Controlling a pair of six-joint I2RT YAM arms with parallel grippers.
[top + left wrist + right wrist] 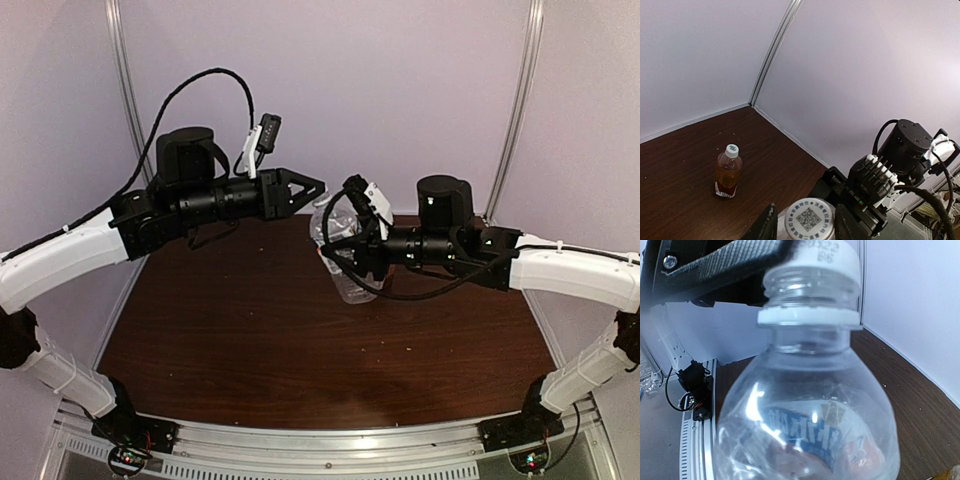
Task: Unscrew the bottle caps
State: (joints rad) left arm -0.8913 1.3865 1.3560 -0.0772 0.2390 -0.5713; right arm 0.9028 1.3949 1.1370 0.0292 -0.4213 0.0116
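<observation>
Here, two grippers, two bottles and two white caps are showing. The left gripper [318,188] is reaching in level from the left, its jaws opening around the clear bottle's cap [809,220], one finger [766,226] on either side of it. The cap's top is carrying a QR code ringed by printed characters too small to read; its side is bearing stamped digits, of which "0322" is legible. Below the jaws, the bare neck threads and a white collar ring [810,317] are showing, so the cap is sitting raised above the ring.

The clear bottle [805,420] is being held tilted above the table [300,350], just under the left jaws and between the right ones. Blue label lettering is showing through the plastic, reversed and unreadable.

The right gripper [342,262] is coming in from the right, its jaws gripping the bottle's body.

The amber bottle [727,175] is standing upright on the table, well apart from both sets of jaws, beyond the left ones. It is wearing the amber bottle's cap [732,149] and a red-and-white label whose print cannot be read.
</observation>
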